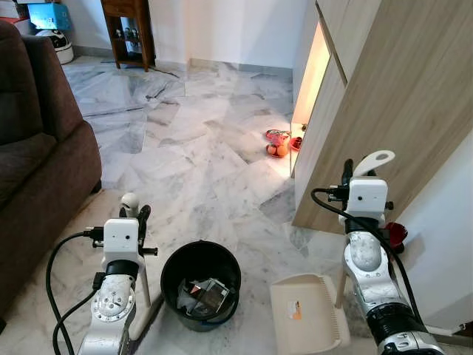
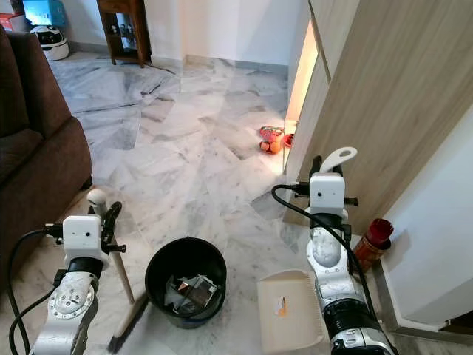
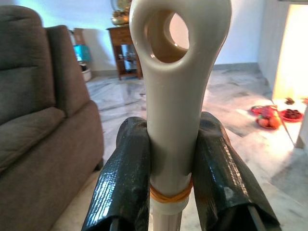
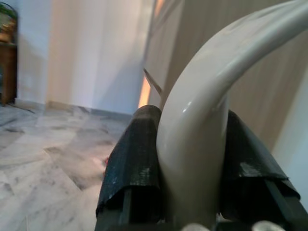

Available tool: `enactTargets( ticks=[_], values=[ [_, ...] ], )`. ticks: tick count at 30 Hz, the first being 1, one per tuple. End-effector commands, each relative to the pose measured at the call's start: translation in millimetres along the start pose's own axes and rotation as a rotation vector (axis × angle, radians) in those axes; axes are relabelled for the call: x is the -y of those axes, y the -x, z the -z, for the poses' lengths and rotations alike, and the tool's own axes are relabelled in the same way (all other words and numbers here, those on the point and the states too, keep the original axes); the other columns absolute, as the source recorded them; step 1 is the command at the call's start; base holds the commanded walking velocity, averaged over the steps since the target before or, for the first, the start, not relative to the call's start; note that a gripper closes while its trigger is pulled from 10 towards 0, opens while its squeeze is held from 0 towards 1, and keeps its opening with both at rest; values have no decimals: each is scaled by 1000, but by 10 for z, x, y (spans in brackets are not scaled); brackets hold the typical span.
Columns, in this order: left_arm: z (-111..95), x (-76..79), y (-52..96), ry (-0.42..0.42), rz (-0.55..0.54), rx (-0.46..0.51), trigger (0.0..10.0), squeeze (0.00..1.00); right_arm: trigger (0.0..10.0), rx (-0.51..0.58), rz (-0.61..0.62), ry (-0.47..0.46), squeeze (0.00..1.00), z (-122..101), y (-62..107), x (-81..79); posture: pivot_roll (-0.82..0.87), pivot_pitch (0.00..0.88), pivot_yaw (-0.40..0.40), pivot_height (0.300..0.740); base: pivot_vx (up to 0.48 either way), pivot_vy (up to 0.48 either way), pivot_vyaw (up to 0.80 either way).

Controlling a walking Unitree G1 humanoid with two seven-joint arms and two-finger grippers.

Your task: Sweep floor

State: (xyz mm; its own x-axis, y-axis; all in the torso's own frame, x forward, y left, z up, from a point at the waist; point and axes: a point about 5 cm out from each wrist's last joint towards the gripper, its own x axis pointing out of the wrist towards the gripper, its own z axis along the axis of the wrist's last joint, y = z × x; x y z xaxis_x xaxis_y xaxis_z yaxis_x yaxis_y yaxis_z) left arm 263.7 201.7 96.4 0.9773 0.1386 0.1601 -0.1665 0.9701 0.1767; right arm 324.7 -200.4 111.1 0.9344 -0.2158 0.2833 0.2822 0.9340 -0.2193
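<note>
Broom (image 2: 122, 285) handle clamped in left claw (image 3: 172, 159); right claw (image 4: 192, 163) grips dustpan (image 1: 307, 310) handle; black bucket (image 1: 201, 285) holds litter.

Glossy marble floor (image 1: 199, 148), smooth plastic dustpan (image 1: 307, 310).

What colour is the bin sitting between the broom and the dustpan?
Black; the bin shows best in the left eye view.

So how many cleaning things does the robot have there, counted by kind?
Broom, held in the left gripper: 1
Dustpan, its handle held in the right gripper: 1
Black bucket with trash inside: 1
Total: 3
</note>
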Motion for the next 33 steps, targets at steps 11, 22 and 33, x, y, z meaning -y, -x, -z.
enactTargets(
  ticks=[11, 22, 33],
  values=[
    [-186, -13, -25, 8, -22, 76, 10000, 0, 10000, -93, 105, -74, 0, 201, 74, 164, 125, 0, -50, 740, 0, 0, 0],
    [-206, 52, -59, 31, -21, 78, 10000, 0, 10000, -130, 105, -115, 0, 270, 103, 167, 117, 0, -52, 740, 0, 0, 0],
    [-179, 105, -38, 25, -3, 61, 10000, 0, 10000, -126, 82, -130, 0, 266, 97, 136, 115, 0, -60, 740, 0, 0, 0]
  ],
)
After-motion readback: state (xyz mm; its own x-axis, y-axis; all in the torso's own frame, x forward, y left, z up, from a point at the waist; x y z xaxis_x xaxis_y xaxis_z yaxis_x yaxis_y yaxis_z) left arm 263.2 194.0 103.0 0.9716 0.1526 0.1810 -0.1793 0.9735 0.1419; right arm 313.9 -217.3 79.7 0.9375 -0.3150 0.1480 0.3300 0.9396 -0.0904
